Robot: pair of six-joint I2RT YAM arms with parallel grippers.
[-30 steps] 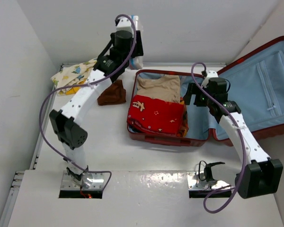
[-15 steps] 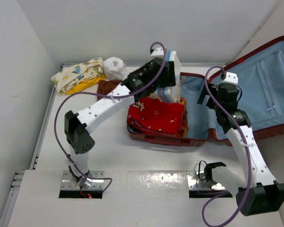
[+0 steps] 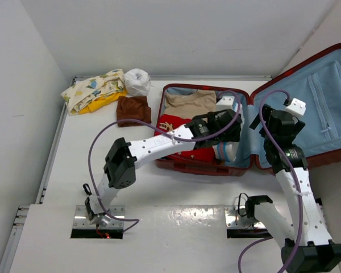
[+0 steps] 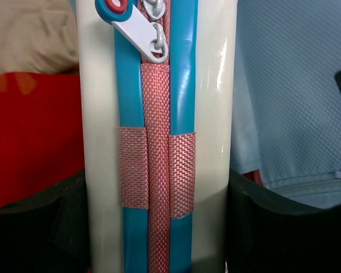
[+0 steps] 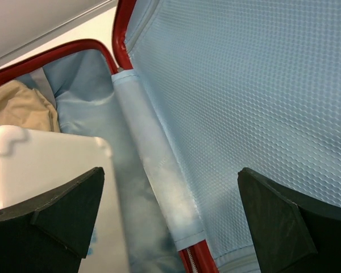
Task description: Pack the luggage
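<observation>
Luggage point(image 3: 187, 166) lies open on table point(image 3: 102, 142), right of centre, lid tipped back to the right. L gripper point(image 4: 159, 227) is clamped on a white pouch point(image 4: 213, 114) w/ blue zip trim, at the right side of the luggage base, just beside the folded red cloth point(image 3: 187, 139). R gripper point(image 5: 170, 219): fingers apart, nothing betw. them, above the blue lining by the hinge.

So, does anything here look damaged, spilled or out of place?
Nothing stands out. The clothes in the luggage lie folded, and the left gripper holds a zip pouch squarely, nothing torn or spilled.
</observation>
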